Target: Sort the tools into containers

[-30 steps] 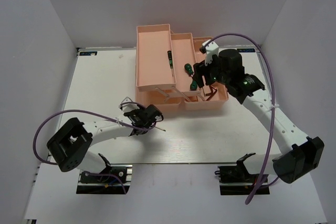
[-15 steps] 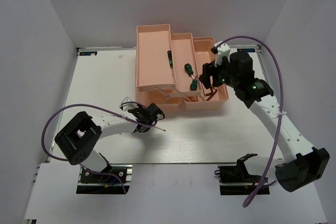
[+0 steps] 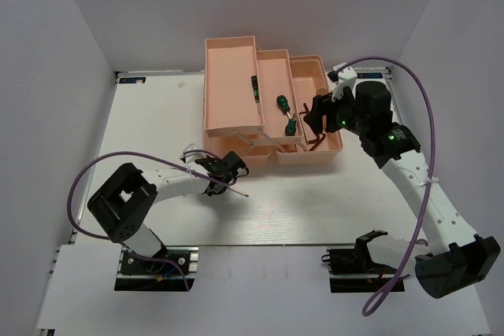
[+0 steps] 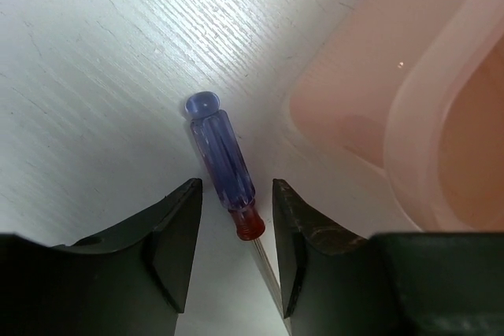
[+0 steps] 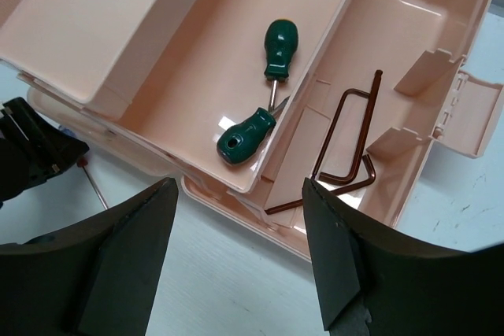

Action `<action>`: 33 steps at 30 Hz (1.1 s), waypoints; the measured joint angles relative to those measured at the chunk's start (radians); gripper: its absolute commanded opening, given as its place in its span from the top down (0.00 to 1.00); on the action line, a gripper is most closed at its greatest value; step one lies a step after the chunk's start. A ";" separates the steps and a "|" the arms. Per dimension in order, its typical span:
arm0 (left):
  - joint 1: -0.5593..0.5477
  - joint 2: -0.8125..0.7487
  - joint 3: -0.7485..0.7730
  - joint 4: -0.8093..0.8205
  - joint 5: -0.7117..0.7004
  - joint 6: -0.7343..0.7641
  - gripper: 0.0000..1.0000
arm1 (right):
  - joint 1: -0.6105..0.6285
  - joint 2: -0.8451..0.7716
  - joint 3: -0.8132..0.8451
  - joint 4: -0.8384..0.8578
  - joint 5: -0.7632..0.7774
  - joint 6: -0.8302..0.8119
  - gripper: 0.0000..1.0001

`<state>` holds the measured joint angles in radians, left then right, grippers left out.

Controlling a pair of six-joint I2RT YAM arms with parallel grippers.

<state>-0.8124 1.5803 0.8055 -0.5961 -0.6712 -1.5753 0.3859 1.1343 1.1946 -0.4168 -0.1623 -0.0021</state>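
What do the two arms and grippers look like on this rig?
The left arm and right arm: white links, black joint housings, a purple cable looping along each. The left gripper and right gripper have blocky black fingers; green lights glow near the right wrist.

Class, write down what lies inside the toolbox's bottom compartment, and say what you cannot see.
Three dark L-shaped hex keys lie on the floor of the bottom compartment. The middle tray overhangs its left part, so anything beneath that is hidden.
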 measured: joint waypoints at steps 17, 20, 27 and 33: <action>-0.008 -0.228 -0.177 -0.135 0.064 0.023 0.61 | -0.029 -0.052 -0.029 -0.002 -0.039 0.051 0.30; -0.008 -0.231 -0.182 -0.140 0.066 0.032 0.59 | -0.035 -0.058 -0.032 -0.002 -0.048 0.056 0.30; -0.017 -0.133 -0.120 -0.166 0.050 0.098 0.49 | -0.050 -0.074 -0.032 -0.003 -0.050 0.063 0.30; -0.019 -0.140 -0.142 -0.144 0.032 0.154 0.82 | -0.057 -0.087 -0.032 -0.003 -0.051 0.071 0.30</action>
<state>-0.8314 1.4406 0.6632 -0.7403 -0.6392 -1.4208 0.3290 1.0477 1.1622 -0.4194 -0.2138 0.0689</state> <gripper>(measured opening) 0.303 0.706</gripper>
